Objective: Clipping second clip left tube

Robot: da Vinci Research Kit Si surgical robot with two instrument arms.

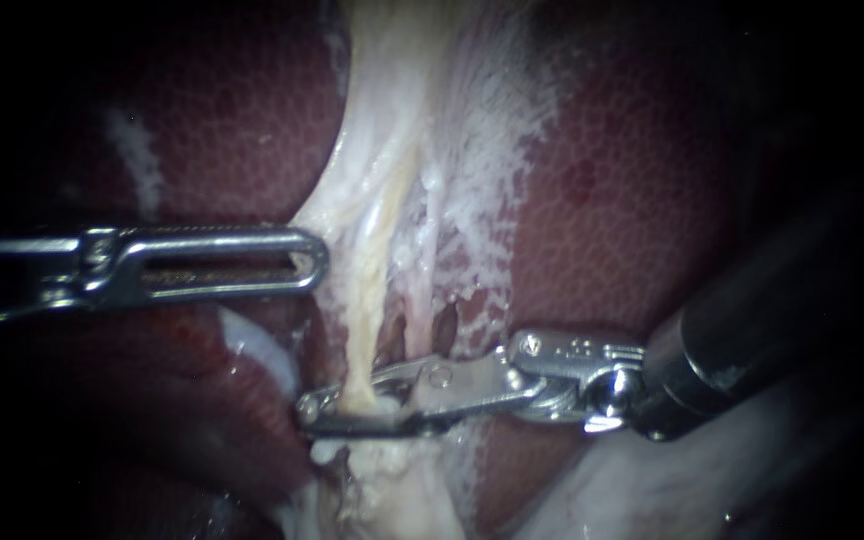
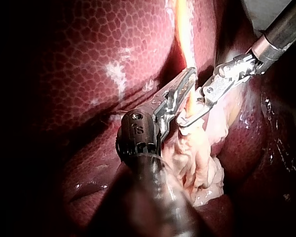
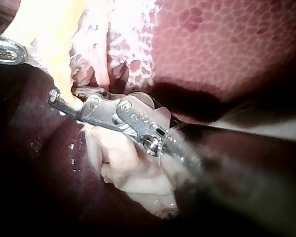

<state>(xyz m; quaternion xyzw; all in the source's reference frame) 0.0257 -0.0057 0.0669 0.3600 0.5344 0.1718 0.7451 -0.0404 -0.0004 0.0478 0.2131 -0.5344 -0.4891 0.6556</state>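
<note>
The left tube (image 1: 367, 310) is a yellowish strand running down through pale tissue (image 1: 422, 150) between dark red liver lobes (image 1: 612, 220). My right instrument (image 1: 314, 410) comes in from the right, and its jaws stand open around this tube low down, one on each side. The right wrist view shows the same open jaws around the tube (image 3: 64, 69). My left instrument (image 1: 314, 262) comes in from the left, higher up. Its slotted jaws lie together on the edge of the pale tissue, which tents toward them. In the left wrist view both instruments (image 2: 190, 79) (image 2: 185, 122) flank the tube (image 2: 185, 44).
Liver (image 1: 232, 120) lies on both sides of the pale band. A second thin strand (image 1: 430, 290) runs just right of the yellow tube. Loose whitish tissue (image 1: 392, 480) bunches below the right instrument's jaws. The right shaft (image 1: 752, 330) fills the lower right.
</note>
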